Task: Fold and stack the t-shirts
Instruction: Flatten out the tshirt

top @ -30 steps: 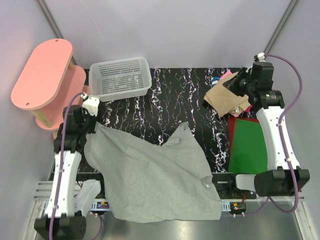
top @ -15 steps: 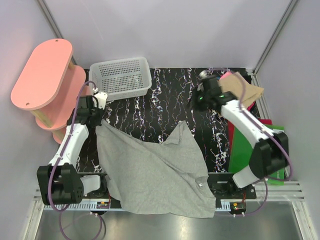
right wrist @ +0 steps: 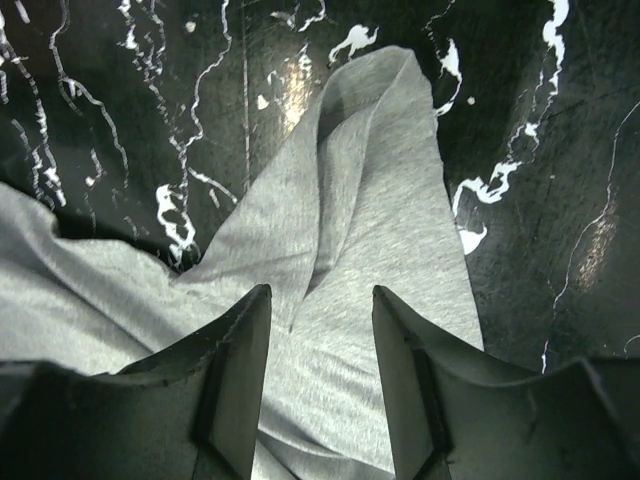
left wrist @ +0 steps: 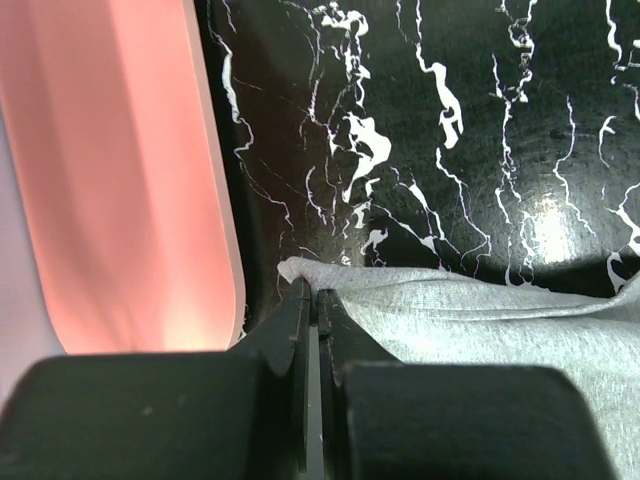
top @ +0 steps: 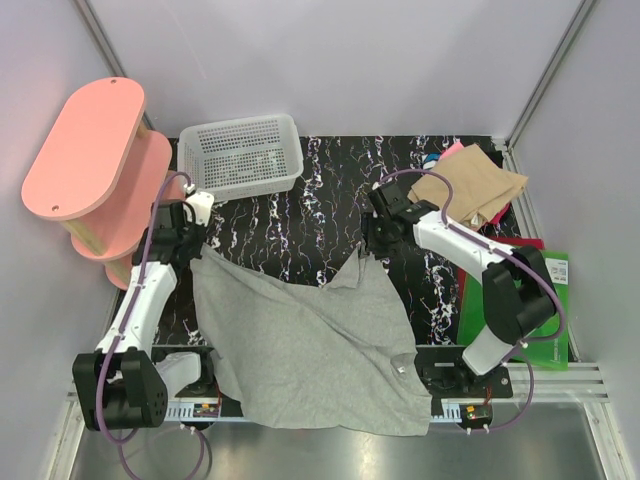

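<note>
A large light grey t-shirt [top: 300,340] lies rumpled across the near half of the black marbled table, hanging over its front edge. My left gripper [top: 190,240] is shut on the shirt's far left corner [left wrist: 300,270], its tips [left wrist: 312,292] pinching the cloth hem. My right gripper [top: 372,248] hovers open over the grey sleeve [right wrist: 370,180] that points to the back, with cloth showing between its fingers [right wrist: 235,360] but not pinched. A folded tan t-shirt [top: 470,190] rests at the back right on pink cloth [top: 452,152] and blue cloth [top: 430,160].
A white mesh basket [top: 240,155] stands at the back left. A pink two-level shelf [top: 90,150] stands off the table's left side, close to my left gripper [left wrist: 120,180]. A flat green board [top: 500,290] lies along the right edge.
My right arm left the tan t-shirt at the back right, swung to the grey sleeve in the middle and opened. My left gripper pulled its corner slightly back and right.
</note>
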`<state>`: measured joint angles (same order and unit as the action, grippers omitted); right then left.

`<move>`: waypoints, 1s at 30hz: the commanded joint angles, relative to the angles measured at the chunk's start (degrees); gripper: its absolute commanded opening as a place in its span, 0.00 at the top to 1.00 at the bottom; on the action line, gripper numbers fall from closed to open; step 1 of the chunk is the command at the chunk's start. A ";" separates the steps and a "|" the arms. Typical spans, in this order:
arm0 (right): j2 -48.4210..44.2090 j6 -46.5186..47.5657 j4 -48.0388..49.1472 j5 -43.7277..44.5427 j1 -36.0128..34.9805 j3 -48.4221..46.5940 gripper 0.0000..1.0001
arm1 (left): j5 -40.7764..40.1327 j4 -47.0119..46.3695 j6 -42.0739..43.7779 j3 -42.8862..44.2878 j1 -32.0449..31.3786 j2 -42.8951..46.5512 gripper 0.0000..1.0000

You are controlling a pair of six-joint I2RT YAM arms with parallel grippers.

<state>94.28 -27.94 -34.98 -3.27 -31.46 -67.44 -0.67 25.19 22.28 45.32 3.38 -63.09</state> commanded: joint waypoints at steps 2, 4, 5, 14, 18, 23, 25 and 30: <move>5.03 -0.09 2.63 2.74 0.09 -1.46 0.48 | 0.32 -1.73 0.13 -0.14 0.14 2.79 1.00; 7.84 0.52 2.81 2.92 0.26 -3.74 0.48 | 0.32 -1.37 0.30 -0.23 0.14 3.58 1.00; 9.50 0.70 2.81 2.92 0.26 -4.53 0.48 | 0.32 -1.20 0.30 -0.32 0.14 3.85 1.00; 14.97 2.02 2.73 0.99 3.77 -11.48 0.51 | 1.62 -0.67 0.92 -1.20 0.14 4.73 1.00; 15.41 2.37 2.73 0.72 4.83 -12.80 0.52 | 1.81 -0.49 1.27 -1.90 0.05 5.08 1.00; 16.90 1.93 2.46 0.11 5.54 -13.95 0.53 | 1.98 -0.58 1.27 -2.25 0.05 5.61 1.00; 17.34 1.75 2.55 -0.51 5.62 -14.21 0.53 | 2.16 -0.49 1.27 -2.25 0.14 5.70 1.00; 18.66 1.40 2.55 -0.95 5.62 -14.56 0.53 | 2.34 -0.49 1.18 -2.08 0.14 5.87 1.00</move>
<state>112.18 -26.57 -32.86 -3.14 -26.02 -79.53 0.34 26.87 22.74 43.03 3.38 -58.48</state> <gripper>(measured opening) 0.472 0.025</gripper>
